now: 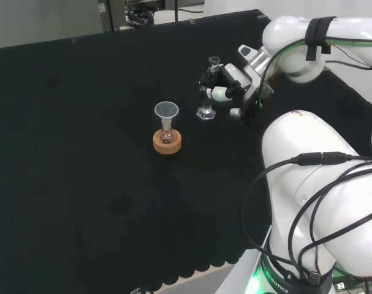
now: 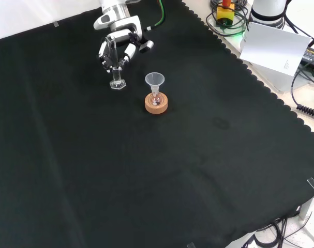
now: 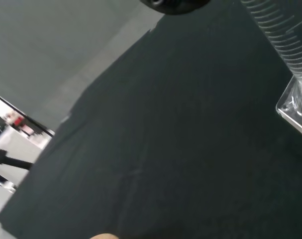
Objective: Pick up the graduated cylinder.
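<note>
Hand (image 2: 117, 49) has its fingers curled round one graduated cylinder (image 2: 116, 76), whose base is just above the black cloth (image 2: 146, 175). At about four o'clock from it in the front view, one small flask with one funnel (image 2: 154, 80) sits on one cork ring (image 2: 156, 103).

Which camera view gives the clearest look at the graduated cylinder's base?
The wrist view: the graduated cylinder's base is close, with its clear edges above the cloth. The front view and head view show it small and faint, below the hand.
</note>
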Robot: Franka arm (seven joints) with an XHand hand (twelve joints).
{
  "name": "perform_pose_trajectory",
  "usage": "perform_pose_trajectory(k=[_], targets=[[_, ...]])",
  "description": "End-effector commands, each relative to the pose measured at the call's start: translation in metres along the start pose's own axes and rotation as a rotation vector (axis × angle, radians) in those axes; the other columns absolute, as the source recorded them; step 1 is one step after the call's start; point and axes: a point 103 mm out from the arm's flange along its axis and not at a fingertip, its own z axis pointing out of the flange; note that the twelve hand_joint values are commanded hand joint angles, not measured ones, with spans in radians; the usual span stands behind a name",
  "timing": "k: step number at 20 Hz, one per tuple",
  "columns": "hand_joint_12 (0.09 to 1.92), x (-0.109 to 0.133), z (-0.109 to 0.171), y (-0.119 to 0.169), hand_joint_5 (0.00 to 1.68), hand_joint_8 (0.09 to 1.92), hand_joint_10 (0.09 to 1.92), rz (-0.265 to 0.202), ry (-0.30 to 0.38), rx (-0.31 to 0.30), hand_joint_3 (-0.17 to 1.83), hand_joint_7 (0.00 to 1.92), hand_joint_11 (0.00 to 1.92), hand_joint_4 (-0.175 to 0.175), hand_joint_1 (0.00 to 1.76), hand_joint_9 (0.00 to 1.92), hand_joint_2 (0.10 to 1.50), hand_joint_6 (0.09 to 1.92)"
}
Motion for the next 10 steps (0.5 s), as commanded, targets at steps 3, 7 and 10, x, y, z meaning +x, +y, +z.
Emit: perform_pose_trajectory(k=[3, 7, 10], targets=[[0.81, 0.015, -0.015, 0.005, 0.91, 1.28, 0.29, -0.035, -0.136, 0.064, 0.0, 0.82, 1.1, -0.128, 1.34, 1.25, 1.19, 0.78], [0.8, 0.02, -0.021, 0.007, 0.92, 1.27, 0.29, -0.026, -0.189, 0.117, 0.0, 0.83, 1.1, -0.127, 1.34, 1.27, 1.19, 0.78], [0.78, 0.022, -0.025, 0.009, 0.94, 1.24, 0.26, -0.012, -0.233, 0.178, 0.0, 0.85, 1.13, -0.129, 1.35, 1.29, 1.18, 0.76]])
